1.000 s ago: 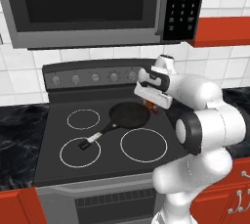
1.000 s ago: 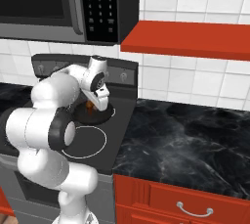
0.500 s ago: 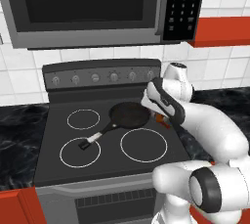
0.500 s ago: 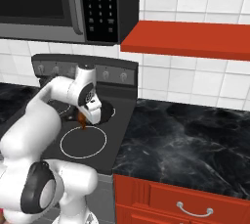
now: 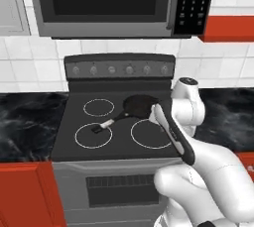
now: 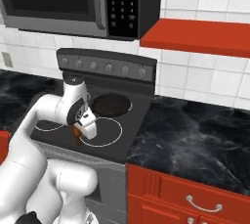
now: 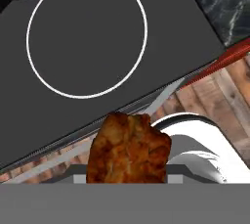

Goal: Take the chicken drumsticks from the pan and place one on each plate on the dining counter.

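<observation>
Hanging from the hand (image 6: 78,135), a drumstick (image 7: 128,148) fronts the stove (image 7: 88,37).

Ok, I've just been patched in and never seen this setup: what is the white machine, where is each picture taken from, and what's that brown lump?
The white machine is a robot arm on a driving base, facing a black stove under a microwave. Two pictures come from cameras on the base, behind the arm to its left and right. The third looks along the gripper itself. A black pan sits on a rear burner. The brown lump is a chicken drumstick, held in the gripper above the stove's front edge. Black marble counter lies to the right.
</observation>
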